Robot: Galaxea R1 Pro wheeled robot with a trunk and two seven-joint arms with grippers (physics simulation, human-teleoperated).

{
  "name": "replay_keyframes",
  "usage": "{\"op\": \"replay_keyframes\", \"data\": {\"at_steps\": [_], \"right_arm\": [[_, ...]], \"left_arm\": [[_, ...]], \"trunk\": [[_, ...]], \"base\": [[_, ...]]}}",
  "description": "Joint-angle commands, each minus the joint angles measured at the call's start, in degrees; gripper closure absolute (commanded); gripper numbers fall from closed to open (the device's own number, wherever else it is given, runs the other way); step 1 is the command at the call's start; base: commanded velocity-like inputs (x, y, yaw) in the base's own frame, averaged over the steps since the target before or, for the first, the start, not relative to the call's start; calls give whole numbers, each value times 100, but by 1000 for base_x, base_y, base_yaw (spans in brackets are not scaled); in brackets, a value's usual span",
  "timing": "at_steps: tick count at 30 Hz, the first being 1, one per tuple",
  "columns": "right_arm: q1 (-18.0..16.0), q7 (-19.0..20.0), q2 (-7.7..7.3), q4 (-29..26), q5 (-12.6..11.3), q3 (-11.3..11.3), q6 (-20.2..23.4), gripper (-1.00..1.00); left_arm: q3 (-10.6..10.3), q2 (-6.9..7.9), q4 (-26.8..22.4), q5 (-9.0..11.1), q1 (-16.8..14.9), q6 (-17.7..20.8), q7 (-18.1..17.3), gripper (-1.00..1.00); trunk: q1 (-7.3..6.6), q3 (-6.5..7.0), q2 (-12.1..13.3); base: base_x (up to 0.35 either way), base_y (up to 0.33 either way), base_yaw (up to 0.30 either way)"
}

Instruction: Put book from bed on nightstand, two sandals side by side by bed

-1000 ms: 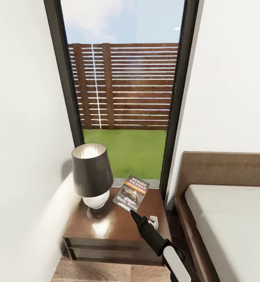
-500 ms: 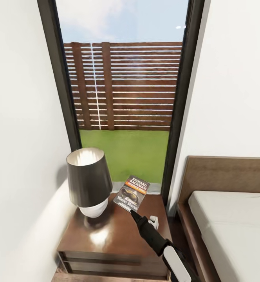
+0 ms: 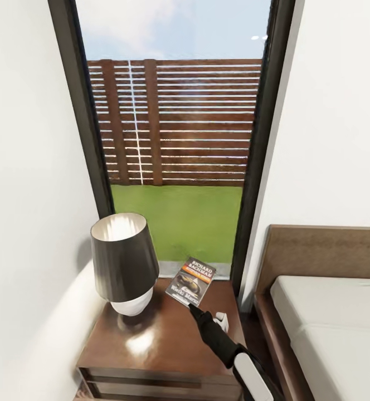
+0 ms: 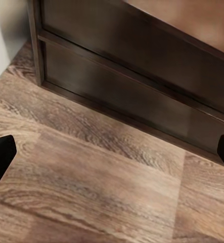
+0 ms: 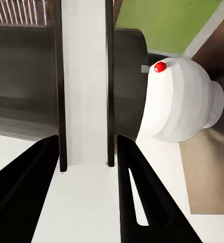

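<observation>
Book (image 3: 191,280) lowered since a second ago, now close over the far right of the nightstand (image 3: 151,340), right of the lamp (image 3: 123,262). Right gripper (image 3: 191,306) pinching its near edge. Left gripper (image 4: 112,152) spread above floor. Release likely next.

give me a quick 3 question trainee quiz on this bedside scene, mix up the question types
1. True or false: the book lies flat on the bed.
2. Multiple choice: what stands on the nightstand to the book's left in the head view? A) a vase B) a lamp C) a clock
3. Fill in: the right end effector is shut on the ____.

Key
1. False: it is held tilted over the nightstand.
2. B
3. book
</observation>
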Motion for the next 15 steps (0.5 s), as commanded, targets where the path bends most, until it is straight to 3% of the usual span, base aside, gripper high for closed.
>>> {"op": "replay_keyframes", "data": {"at_steps": [1, 9, 15], "right_arm": [[-3, -60, 1, 16, -103, -20, 42, 100], [-3, -518, -12, 135, -247, -109, 78, 100], [-113, -1154, -64, 289, -398, -131, 263, 100]], "left_arm": [[49, 2, 4, -40, -3, -12, -21, -100], [49, 17, 4, -40, -3, -14, -29, -100], [49, 36, 4, -40, -3, -20, -48, -100]], "trunk": [[-1, -5, -3], [-1, -5, -3], [-1, -5, -3]], "base": [[15, 0, 0], [5, 0, 0], [0, 0, 0]]}}
